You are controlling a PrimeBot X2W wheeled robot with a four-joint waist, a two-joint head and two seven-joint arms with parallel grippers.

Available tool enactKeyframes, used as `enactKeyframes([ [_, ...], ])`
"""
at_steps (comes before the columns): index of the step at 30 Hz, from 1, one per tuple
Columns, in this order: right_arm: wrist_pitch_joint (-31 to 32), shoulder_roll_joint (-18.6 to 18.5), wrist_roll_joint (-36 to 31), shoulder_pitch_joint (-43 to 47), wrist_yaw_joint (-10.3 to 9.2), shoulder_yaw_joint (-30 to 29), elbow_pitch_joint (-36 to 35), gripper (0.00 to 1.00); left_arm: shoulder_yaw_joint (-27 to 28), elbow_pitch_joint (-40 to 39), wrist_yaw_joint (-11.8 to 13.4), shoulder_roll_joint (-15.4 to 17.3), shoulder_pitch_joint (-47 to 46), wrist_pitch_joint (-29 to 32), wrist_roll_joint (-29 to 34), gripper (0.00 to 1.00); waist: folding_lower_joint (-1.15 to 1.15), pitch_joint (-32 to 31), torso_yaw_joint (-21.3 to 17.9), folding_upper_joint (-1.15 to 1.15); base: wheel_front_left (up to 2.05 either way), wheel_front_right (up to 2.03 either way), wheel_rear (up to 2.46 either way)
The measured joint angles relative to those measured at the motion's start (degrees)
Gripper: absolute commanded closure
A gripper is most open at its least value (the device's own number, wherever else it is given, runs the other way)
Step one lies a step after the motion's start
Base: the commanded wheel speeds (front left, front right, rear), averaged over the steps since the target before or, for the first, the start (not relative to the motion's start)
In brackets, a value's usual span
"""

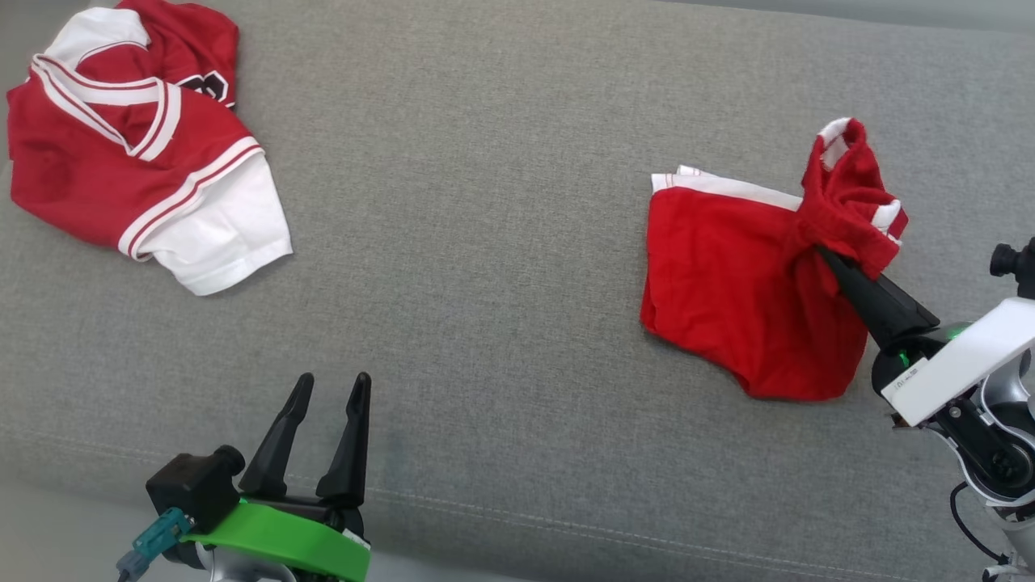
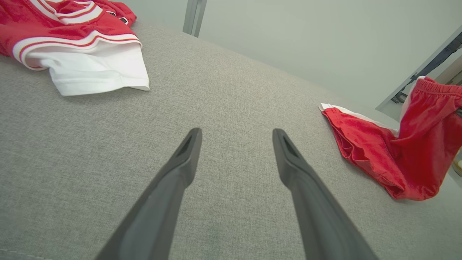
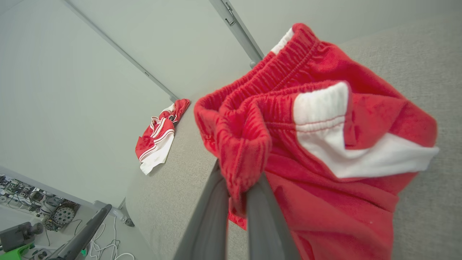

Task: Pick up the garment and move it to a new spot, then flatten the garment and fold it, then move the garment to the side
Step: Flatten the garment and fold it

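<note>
The garment is a pair of red shorts with white side trim, lying at the right of the grey cushioned surface. My right gripper is shut on its bunched waistband and holds that part raised off the surface, while the rest lies flat. In the right wrist view the elastic waistband of the garment is pinched in the right gripper. My left gripper stands open and holds nothing near the front edge, well left of the shorts. The left wrist view shows the left gripper over bare fabric, with the garment off to the right.
A crumpled red and white jersey lies at the far left corner, also seen as the jersey and the jersey. Beyond the surface's edge, cables and equipment sit on the floor.
</note>
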Motion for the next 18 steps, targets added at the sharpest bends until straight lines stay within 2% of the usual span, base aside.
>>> enactKeyframes([
  [9,5.7,-0.1,-1.6,-2.8,-3.12,3.7,-1.5,1.0,0.5,1.9,-1.0,-2.0,-0.8,0.0,0.0,0.0,0.0,0.1,4.4,0.0,0.0,0.0,0.0],
  [18,9.0,0.2,-2.1,-4.4,-5.16,5.4,-1.9,1.0,2.5,2.5,-1.3,-3.0,-1.0,0.0,0.0,0.0,0.0,0.0,6.0,0.0,0.0,0.0,0.0],
])
